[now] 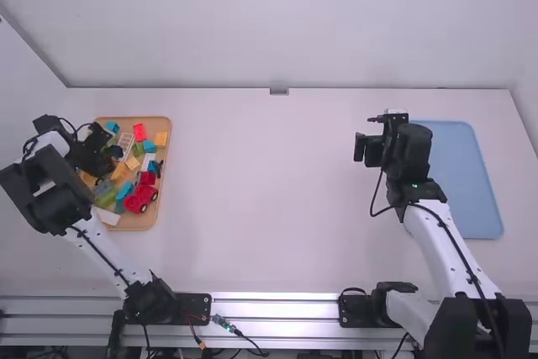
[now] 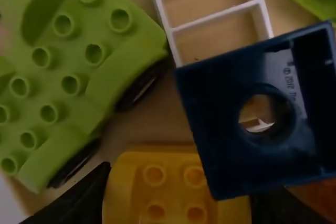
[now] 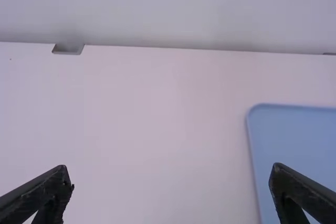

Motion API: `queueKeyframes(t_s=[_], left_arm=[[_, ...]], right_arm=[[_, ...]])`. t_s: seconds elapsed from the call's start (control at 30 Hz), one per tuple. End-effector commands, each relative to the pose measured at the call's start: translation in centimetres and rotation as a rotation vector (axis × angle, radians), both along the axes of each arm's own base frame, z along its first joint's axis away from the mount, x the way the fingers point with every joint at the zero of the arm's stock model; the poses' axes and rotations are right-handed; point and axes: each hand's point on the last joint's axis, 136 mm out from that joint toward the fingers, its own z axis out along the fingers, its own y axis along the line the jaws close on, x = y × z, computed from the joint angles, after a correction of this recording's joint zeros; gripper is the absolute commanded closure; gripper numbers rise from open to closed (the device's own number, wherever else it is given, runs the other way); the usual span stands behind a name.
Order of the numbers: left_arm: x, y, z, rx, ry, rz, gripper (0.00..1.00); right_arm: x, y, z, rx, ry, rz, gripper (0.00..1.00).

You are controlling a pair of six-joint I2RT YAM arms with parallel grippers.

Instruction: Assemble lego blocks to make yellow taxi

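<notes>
The left gripper (image 2: 178, 182) is clamped on the yellow studded block (image 2: 174, 195) over the wooden tray (image 1: 145, 223); lift straight and slowly, easing it clear of the overlapping dark blue block (image 2: 220, 158). The right gripper's (image 3: 171, 167) jaws stand wide apart.

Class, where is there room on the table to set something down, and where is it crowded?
The table is bare between the wooden tray and right tool; the blue tray looks bare. Blocks crowd the wooden tray.
</notes>
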Motion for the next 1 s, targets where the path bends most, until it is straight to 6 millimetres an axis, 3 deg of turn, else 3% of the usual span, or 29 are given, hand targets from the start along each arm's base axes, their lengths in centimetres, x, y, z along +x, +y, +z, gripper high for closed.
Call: queueKeyframes(t_s=[0.0, 0.1, 0.2, 0.4, 0.53, 0.57, 0.7, 0.83, 0.87, 0.97], left_arm=[[-1.1, 1.0, -1.2, 0.035, 0.084, 0.067, 0.76], [-0.4, 1.4, 0.5, 0.047, 0.088, 0.101, 0.93], [0.7, 1.1, 2.9, 0.019, 0.067, 0.103, 0.98], [4.0, -2.1, 9.2, -0.143, -0.041, 0.115, 0.98], [6.1, -4.5, 13.2, -0.139, -0.079, 0.115, 0.98], [6.2, -4.7, 13.3, -0.138, -0.080, 0.113, 0.98], [8.3, -9.6, 15.5, -0.090, -0.089, 0.030, 0.98], [10.5, -19.7, 17.5, -0.174, -0.151, -0.240, 0.98], [10.8, -21.1, 17.7, -0.189, -0.162, -0.274, 0.98], [11.9, -28.9, 18.1, -0.197, -0.209, -0.423, 0.98]], right_arm=[[0.6, 0.0, 1.5, 0.003, -0.033, -0.003, 0.01], [0.6, 0.0, 1.5, 0.003, -0.033, -0.003, 0.01], [0.6, 0.0, 1.5, 0.003, -0.033, -0.003, 0.01], [0.6, 0.0, 1.5, 0.003, -0.032, -0.003, 0.01], [0.5, 0.0, 1.3, 0.003, -0.024, -0.003, 0.01], [0.5, 0.0, 1.3, 0.003, -0.024, -0.003, 0.01], [0.5, 0.0, 1.3, 0.002, -0.024, -0.004, 0.01], [0.6, 0.0, 1.4, 0.002, -0.029, -0.004, 0.01], [0.6, 0.0, 1.4, 0.002, -0.029, -0.004, 0.01], [0.6, -0.1, 1.5, 0.002, -0.033, -0.005, 0.01]])
